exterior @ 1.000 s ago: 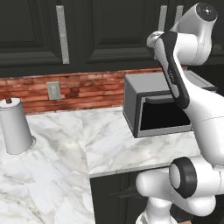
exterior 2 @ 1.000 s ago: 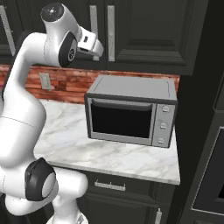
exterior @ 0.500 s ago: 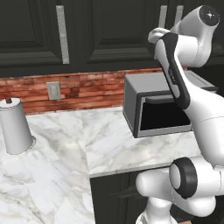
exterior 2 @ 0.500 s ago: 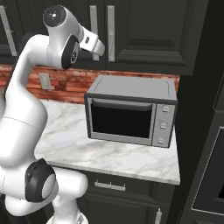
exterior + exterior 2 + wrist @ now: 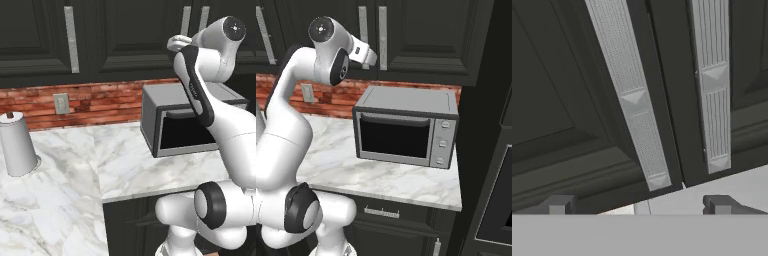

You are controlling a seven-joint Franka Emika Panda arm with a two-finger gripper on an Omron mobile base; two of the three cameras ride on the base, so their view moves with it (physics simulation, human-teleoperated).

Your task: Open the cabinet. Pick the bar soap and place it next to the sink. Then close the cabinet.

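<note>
The black wall cabinet (image 5: 135,37) spans the far wall above the counter, its raised-panel doors shut, and in the hand view two long brushed-silver bar handles (image 5: 632,95) hang side by side on either side of the seam between two doors, the left one slanting across the view and the right one (image 5: 713,85) nearly upright. The white arm (image 5: 286,130) rises from the base and bends at its elbow high in front of these doors, with the hand held up close to the pair of handles above the microwave. Below runs a white marble counter (image 5: 60,200) that turns a corner, backed by a red brick backsplash (image 5: 100,102) with a pale wall outlet (image 5: 61,103) set into it. A steel microwave (image 5: 406,127) with a dark glass door and three round knobs on its right side sits at the right part of the counter, against the bricks. Under the counter, low black cabinets (image 5: 396,225) carry short silver pulls. A grey paper towel roll (image 5: 18,145) stands upright on the far left of the counter, well apart from the microwave. The gripper (image 5: 639,205) points at the lower ends of the two handles with its fingers spread wide and nothing between them, its dark fingertips (image 5: 558,204) apart from the door.
</note>
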